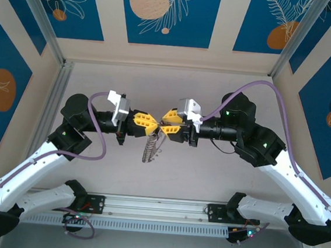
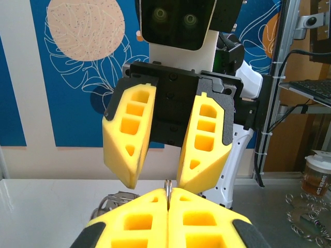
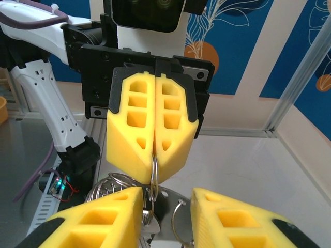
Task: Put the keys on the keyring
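Over the middle of the pale desk [image 1: 207, 175] two arms meet tip to tip: the left arm [image 1: 39, 159] and the right arm [image 1: 290, 171]. The left gripper [image 3: 154, 165] has its fingers clenched on the thin wire of the one keyring [image 1: 149, 149], which hangs from them toward 6 o'clock. Whether its lowest part touches the desk I cannot tell. The right gripper [image 2: 158, 178] faces it with fingers released and grasps nothing.

I count two grippers, four fingers and one big loop. Its silvery pieces [image 3: 111, 187] are too tangled to count, and the keys I cannot pick out among them.

I judge the step to be a second grasp on the loop. The right fingers should close slowly on the wire only, just beside the left grip, so that the loop does not swing.
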`<state>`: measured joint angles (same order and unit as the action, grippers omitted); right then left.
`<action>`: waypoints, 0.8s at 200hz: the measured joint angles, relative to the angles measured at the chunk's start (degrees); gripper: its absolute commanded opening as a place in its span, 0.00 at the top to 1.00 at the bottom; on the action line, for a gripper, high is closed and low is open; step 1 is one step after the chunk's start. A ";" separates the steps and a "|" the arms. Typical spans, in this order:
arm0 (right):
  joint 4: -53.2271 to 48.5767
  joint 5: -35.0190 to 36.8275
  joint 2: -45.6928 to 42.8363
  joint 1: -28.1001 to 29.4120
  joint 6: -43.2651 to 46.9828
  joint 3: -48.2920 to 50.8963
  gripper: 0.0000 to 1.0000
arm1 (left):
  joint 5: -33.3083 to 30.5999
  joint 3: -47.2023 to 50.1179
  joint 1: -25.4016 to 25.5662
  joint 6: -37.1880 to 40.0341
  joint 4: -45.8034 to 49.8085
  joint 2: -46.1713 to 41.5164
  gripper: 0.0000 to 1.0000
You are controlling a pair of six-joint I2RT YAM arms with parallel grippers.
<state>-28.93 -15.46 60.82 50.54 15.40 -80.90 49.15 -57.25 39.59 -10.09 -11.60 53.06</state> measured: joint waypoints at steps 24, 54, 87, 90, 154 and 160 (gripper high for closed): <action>0.74 -1.38 0.92 0.00 -0.63 0.02 0.73 | 0.22 0.00 0.00 -0.11 0.00 0.00 1.00; 0.94 -2.82 1.66 -0.07 -1.09 0.04 0.81 | 0.26 0.37 -0.13 -0.39 -0.31 -0.04 1.00; 0.96 -3.37 1.57 -0.15 -1.46 0.09 1.00 | 0.15 0.63 -0.39 -0.55 -1.14 -0.17 1.00; 0.98 -3.41 1.57 -0.17 -1.75 0.09 1.00 | 0.15 0.63 -0.39 -0.55 -1.22 -0.17 1.00; -2.58 -0.33 3.15 -0.11 1.84 -1.53 1.00 | -6.10 -7.98 -0.20 11.54 20.68 0.02 0.82; -3.89 0.59 3.54 -0.09 2.56 -2.16 1.00 | -7.56 -10.01 -0.20 13.46 24.20 0.31 0.79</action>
<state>-32.82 -14.87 64.36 50.46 17.96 -83.07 41.58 -67.26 39.40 3.38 12.60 53.36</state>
